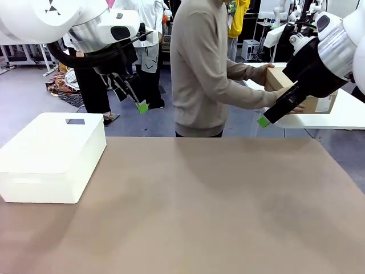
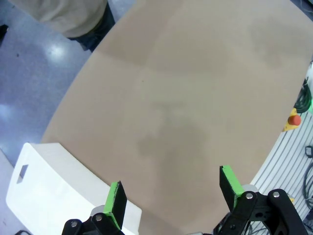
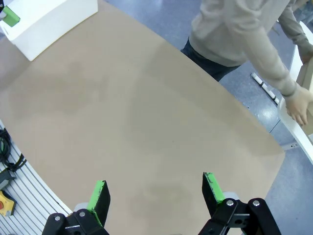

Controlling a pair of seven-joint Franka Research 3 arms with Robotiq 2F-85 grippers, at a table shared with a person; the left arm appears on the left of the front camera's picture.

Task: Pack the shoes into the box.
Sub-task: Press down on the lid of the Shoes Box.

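Though partly hidden — box (image 1: 308,91) lengthwise sideways

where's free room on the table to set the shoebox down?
Nearly all of the brown table is bare: the whole middle and right, from the white box at its left edge across to the far right corner. Both grippers, left and right, hang open above it. The person holds the cardboard box at a side table.

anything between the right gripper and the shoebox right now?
Nothing on the tabletop blocks it, but the box is off it, on a white side table, with the person's hands on it. The right gripper hangs open over bare table; part of the right arm hides the box.
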